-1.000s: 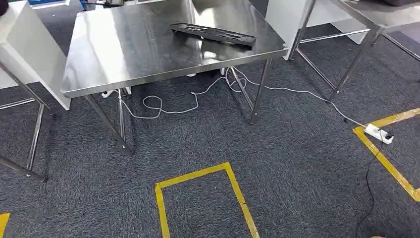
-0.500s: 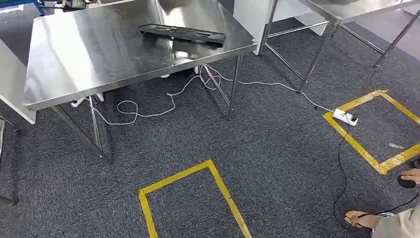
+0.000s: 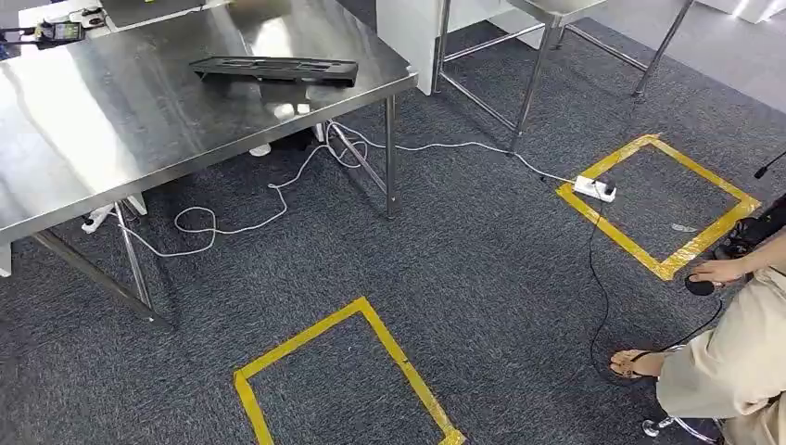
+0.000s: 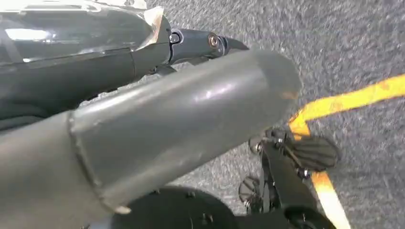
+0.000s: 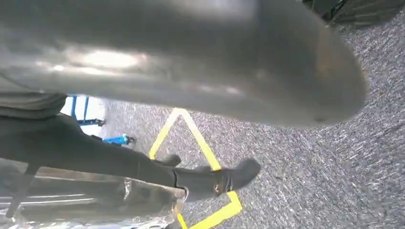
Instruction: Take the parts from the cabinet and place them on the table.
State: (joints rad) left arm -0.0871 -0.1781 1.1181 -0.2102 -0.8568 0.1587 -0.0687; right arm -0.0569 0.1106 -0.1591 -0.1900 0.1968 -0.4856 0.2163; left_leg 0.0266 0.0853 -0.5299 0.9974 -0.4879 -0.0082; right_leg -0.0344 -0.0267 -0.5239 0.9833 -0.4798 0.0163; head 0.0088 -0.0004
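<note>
In the head view we see a steel table (image 3: 139, 111) in the upper left of the frame, and on it, near its right end, lies a flat black part (image 3: 274, 69) with cut-outs. A small black device (image 3: 57, 31) lies on a white surface beyond the far left edge of the table. Under the table a white cable (image 3: 278, 185) runs in loops over the grey carpet (image 3: 463, 260) and goes on to a white power strip (image 3: 594, 189) right of the centre. The strip lies on the edge of a yellow tape square (image 3: 658, 204) in the right part of the frame. A second yellow tape outline (image 3: 343, 371) is at the bottom centre. At the lower right a person (image 3: 732, 352) in beige trousers and sandals sits or crouches, with one hand near the carpet. The legs of a second table (image 3: 538, 65) stand at the top centre. In the left wrist view the left hand (image 4: 157, 124) shows as a thick grey thumb over the carpet and the tape; we cannot tell if its fingers are apart or together. In the right wrist view the right hand (image 5: 191, 57) is a blurred grey shape close to the camera, and here also we cannot tell its state.
</note>
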